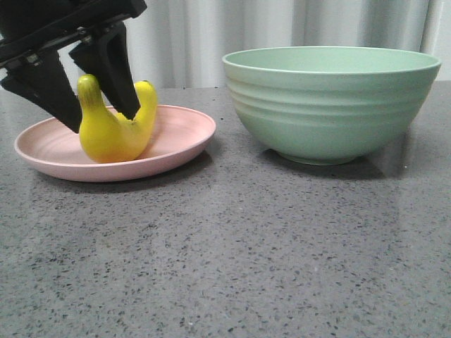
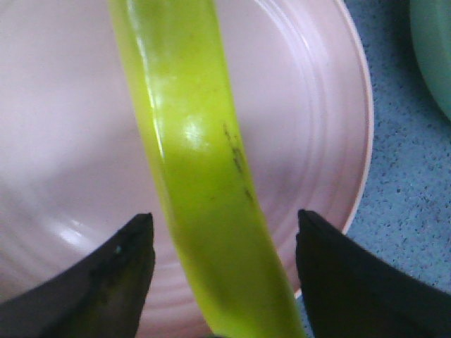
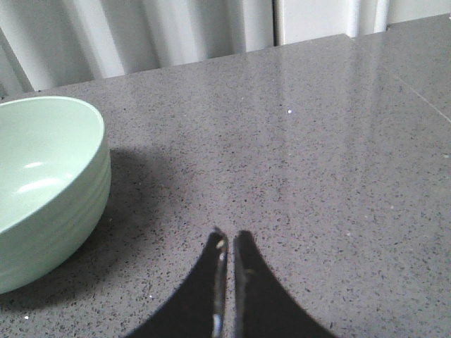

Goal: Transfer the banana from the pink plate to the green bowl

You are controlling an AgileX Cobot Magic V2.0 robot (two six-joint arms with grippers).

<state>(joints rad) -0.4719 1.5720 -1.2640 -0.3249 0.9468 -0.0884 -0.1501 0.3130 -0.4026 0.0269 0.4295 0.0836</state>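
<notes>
The banana (image 1: 113,130) lies in the pink plate (image 1: 184,134) at the left of the grey speckled bench (image 1: 232,246), curved like a cradle with both ends turned upward, its belly resting on the plate's floor. The left hand (image 1: 95,113) has its two dark fingers (image 1: 113,70) spread and lowered on either side of the fruit, one in front of the stem end and one dipping into the hollow of the curve. In the left wrist view the banana (image 2: 204,183) runs between the finger pads (image 2: 120,274) with pale pink plate (image 2: 310,120) showing in the gap on both sides, so the fingers seem to stand clear of the skin, though the front view is too crowded there to rule out a light touch. The green bowl (image 1: 331,98) stands upright to the right of the plate, apart from it, with a strip of bare bench between them. The right hand (image 3: 227,243), seen only in its own wrist view, has its fingertips pressed together and holds nothing; it is over bare bench beside the green bowl (image 3: 49,183), whose ridged wall and pale inside fill one edge of that view.
</notes>
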